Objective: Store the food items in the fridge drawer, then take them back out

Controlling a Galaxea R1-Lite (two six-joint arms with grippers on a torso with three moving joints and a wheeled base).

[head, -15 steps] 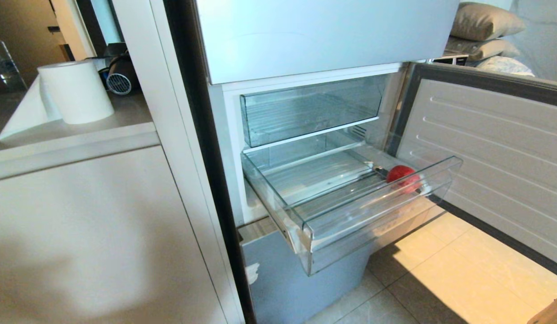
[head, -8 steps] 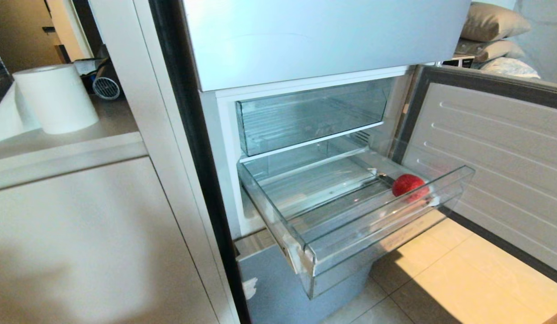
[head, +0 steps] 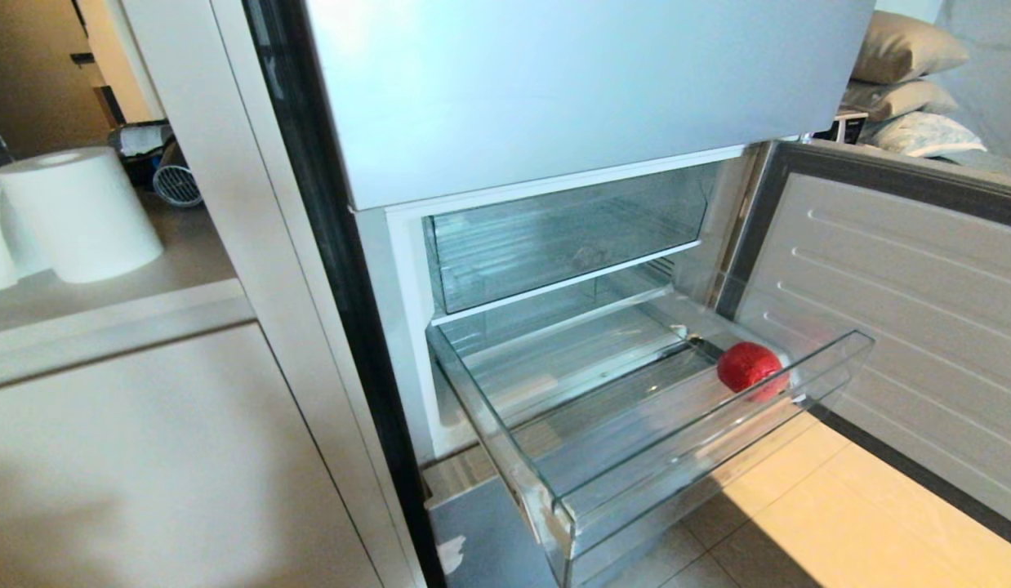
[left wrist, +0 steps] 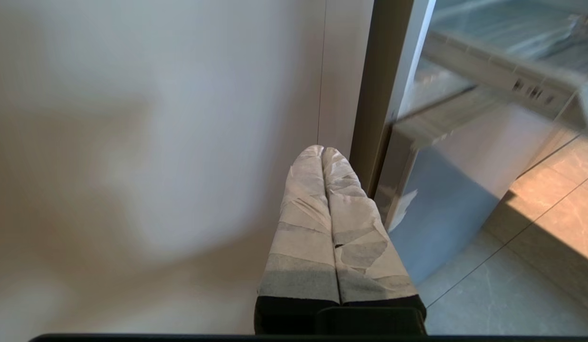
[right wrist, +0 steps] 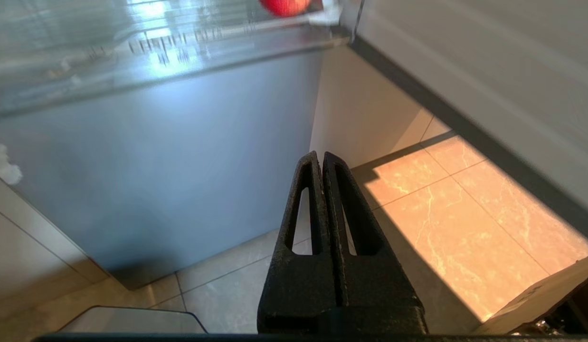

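Observation:
The see-through fridge drawer [head: 603, 482] stands pulled out of the fridge in the head view. One deep red round fruit [head: 749, 367] lies on its ribbed floor at the right end, and its lower part shows too as the red fruit [right wrist: 284, 5] in the right wrist view. No other food item is in view. Neither arm appears in the head view. My left gripper [left wrist: 322, 150], wrapped in pale tape, is shut and empty beside the beige cabinet. Low over the floor tiles, below the drawer, my black right gripper [right wrist: 320, 156] is shut and empty.
A taller clear bin [head: 567, 237] sits above the drawer. The open fridge door [head: 906, 310] stands to the right. A beige cabinet [head: 146, 457] with a paper towel roll [head: 77, 214] on its counter is at the left. A grey-blue lower panel [right wrist: 156, 166] faces the right gripper.
The whole head view has shifted: the fridge, drawer and fruit sit lower in the picture and look closer. The fruit lies at the same spot in the drawer.

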